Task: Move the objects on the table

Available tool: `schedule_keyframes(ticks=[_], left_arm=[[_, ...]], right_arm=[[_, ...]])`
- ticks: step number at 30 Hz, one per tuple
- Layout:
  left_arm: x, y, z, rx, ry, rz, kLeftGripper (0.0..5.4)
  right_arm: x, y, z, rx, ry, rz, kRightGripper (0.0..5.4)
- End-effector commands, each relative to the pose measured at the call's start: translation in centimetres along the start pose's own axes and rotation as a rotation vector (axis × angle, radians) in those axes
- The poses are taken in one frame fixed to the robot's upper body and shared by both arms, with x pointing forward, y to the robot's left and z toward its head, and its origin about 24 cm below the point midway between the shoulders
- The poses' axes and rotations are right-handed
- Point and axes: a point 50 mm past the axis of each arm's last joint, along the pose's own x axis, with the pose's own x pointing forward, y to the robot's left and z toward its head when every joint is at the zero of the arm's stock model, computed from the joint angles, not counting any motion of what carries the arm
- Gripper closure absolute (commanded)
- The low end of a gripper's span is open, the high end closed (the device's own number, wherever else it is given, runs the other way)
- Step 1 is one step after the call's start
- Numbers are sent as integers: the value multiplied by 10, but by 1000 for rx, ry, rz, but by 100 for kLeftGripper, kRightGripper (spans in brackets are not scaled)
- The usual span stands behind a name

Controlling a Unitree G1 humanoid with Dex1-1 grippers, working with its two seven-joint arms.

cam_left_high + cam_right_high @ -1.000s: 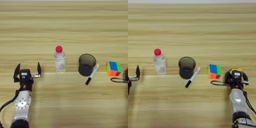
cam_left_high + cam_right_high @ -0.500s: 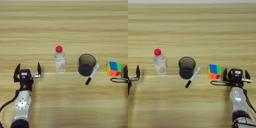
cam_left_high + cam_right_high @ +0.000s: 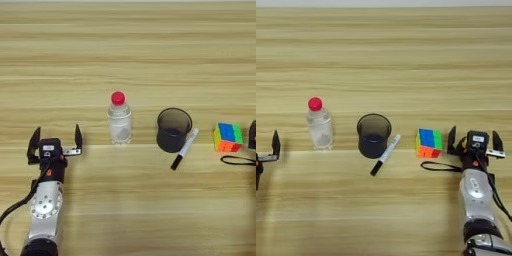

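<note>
Right gripper [image 3: 474, 141]: jaws apart, straddling the tape measure at 4 o'clock on the table [image 3: 384, 55]; only its black cord [image 3: 438, 167] shows clearly. Puzzle cube [image 3: 428, 142] just beside, at the gripper's 9 o'clock. Marker [image 3: 385, 154] lies beside the dark cup [image 3: 374, 135]; water bottle [image 3: 319, 123] stands further left. Left gripper [image 3: 55, 146]: jaws apart, idle at 8 o'clock. Judgement: the measure's round casing is probably rigid and slick; grip across its sides, clear of the cord.

left gripper [image 3: 55, 141] fingers spread, right gripper [image 3: 475, 142] likewise
</note>
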Motion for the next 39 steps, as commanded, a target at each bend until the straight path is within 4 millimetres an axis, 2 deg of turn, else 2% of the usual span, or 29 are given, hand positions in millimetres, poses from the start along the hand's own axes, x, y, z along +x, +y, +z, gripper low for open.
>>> schedule_keyframes(ticks=[1,10,15,27,39], left_arm=[[0,1,0,4,1,-1,0],[0,1,0,5,1,0,0],[0,2,0,5,1,1,0],[-1,1,0,4,0,2,0],[-1,2,0,4,-1,3,0]], right_arm=[[-5,12,0,29,-15,46,4],[-14,39,4,103,-42,160,4],[-17,48,5,158,-44,204,4],[-24,67,2,164,-22,295,4],[-24,64,-9,118,47,272,4]])
